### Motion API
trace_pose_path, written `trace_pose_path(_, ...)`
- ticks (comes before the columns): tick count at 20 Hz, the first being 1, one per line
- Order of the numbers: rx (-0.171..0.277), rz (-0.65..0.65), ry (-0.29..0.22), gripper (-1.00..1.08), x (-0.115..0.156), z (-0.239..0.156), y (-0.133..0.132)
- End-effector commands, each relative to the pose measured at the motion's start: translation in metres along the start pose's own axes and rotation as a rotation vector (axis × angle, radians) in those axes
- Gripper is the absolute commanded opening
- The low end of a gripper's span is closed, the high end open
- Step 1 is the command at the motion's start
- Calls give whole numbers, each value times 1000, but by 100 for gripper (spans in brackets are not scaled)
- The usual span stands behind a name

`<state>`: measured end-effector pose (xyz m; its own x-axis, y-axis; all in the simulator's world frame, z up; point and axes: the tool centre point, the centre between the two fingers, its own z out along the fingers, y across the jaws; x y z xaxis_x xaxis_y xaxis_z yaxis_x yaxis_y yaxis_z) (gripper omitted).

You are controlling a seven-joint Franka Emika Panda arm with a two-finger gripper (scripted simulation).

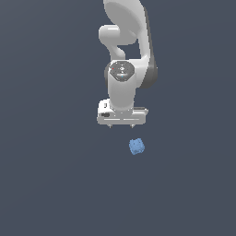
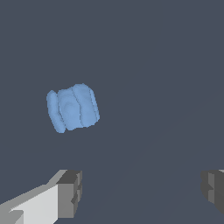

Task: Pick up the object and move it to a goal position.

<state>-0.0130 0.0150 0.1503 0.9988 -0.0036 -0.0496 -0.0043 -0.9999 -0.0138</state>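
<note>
Fingers, wrist view: two grey fingertips sit nearest the lens, one at each side of the frame w/ a wide gap between; nothing held; gripper midpoint falls on bare floor.
Cube, wrist view: small light-blue cube w/ mottled, ridged faces; lies ahead of the fingers and off toward one of them, not between them; no contact.
Arm, exterior view: white Panda arm hangs straight down, hand pointing at the floor; gripper hovers above the surface; only short tips show below the hand, spread apart.
Cube, exterior view: cube rests on the dark floor, just below the hand and a bit toward the exterior view's right; apart from both fingers; looks turned at an angle to the hand.
Step, my read: approach, pre-grasp; pick not yet begun; no goal marker visible.
How to do it well: shift sideways until cube sits centred in the gap; rotate wrist so pads meet flat faces, not corners; descend straight w/ jaws wide; close only once pads bracket the cube's mid-height; else cube may get nudged or squirt out.
</note>
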Motion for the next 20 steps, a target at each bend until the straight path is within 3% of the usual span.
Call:
trace_pose_path(1,0,0,0,100,0,0,0)
trace_pose_path(11,-15,-41,-36,100,-7,10,6)
trace_pose_path(20,-18,-73,-22,100,3,17,-6)
